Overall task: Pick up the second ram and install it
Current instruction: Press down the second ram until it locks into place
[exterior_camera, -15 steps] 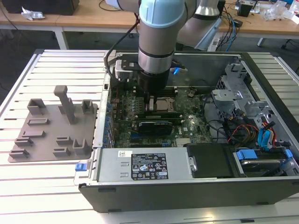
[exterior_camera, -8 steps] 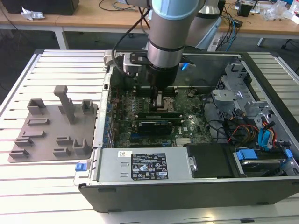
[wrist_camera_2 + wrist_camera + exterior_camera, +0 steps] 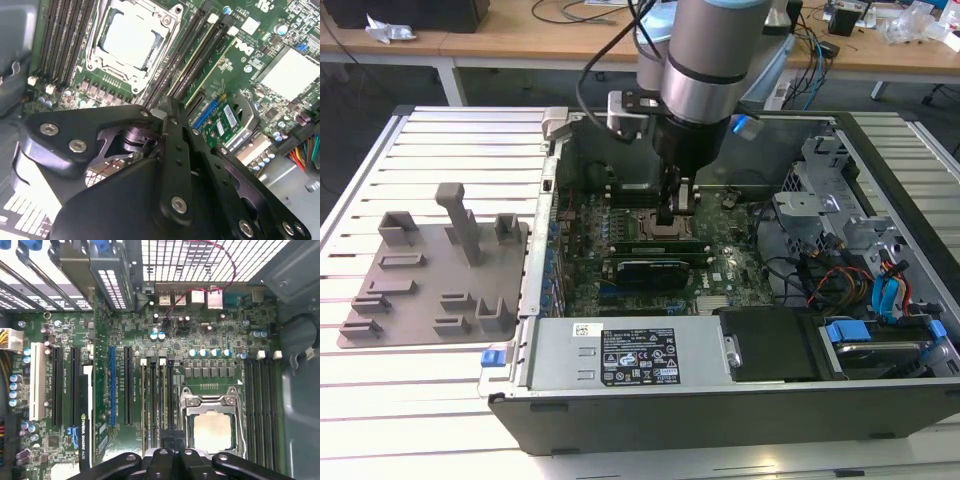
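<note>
The second ram (image 3: 165, 400) is a thin green stick standing in a black slot next to the CPU socket (image 3: 212, 427), and its edge runs straight under my fingertips. Its green edge also shows in the second wrist view (image 3: 205, 62) and the exterior view (image 3: 655, 243). My gripper (image 3: 675, 215) hangs inside the open computer case, right over that slot. Its fingers are together in both wrist views (image 3: 172, 442) (image 3: 167, 107), above one end of the stick. I cannot tell whether they touch it. Another green stick (image 3: 153, 400) stands in a neighbouring slot.
The grey holder tray (image 3: 430, 270) lies on the slatted table at the exterior view's left. A dark expansion card (image 3: 645, 272) sits in front of the slots. The power supply (image 3: 620, 355) fills the near side of the case. Drive cage and cables (image 3: 860, 260) crowd the right.
</note>
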Robot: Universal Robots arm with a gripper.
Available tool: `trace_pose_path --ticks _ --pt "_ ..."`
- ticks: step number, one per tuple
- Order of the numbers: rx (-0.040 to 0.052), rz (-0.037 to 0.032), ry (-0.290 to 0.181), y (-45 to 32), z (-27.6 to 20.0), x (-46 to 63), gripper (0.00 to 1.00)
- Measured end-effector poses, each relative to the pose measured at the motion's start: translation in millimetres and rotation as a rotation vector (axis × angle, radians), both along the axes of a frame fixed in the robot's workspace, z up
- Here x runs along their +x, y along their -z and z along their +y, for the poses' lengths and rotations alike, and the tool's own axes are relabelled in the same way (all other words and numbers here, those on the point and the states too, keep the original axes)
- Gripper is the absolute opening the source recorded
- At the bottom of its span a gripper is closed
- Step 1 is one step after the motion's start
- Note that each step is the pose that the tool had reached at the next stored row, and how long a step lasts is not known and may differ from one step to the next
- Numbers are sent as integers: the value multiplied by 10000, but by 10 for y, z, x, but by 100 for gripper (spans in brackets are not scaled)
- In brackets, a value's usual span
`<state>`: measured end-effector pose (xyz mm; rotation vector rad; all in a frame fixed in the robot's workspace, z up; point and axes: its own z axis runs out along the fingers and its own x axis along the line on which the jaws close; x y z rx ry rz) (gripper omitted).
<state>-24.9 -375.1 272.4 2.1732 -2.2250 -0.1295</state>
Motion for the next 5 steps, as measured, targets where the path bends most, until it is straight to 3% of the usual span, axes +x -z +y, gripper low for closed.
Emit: trace_pose_path --ticks 5 --pt "1 0 0 -4 0 0 10"
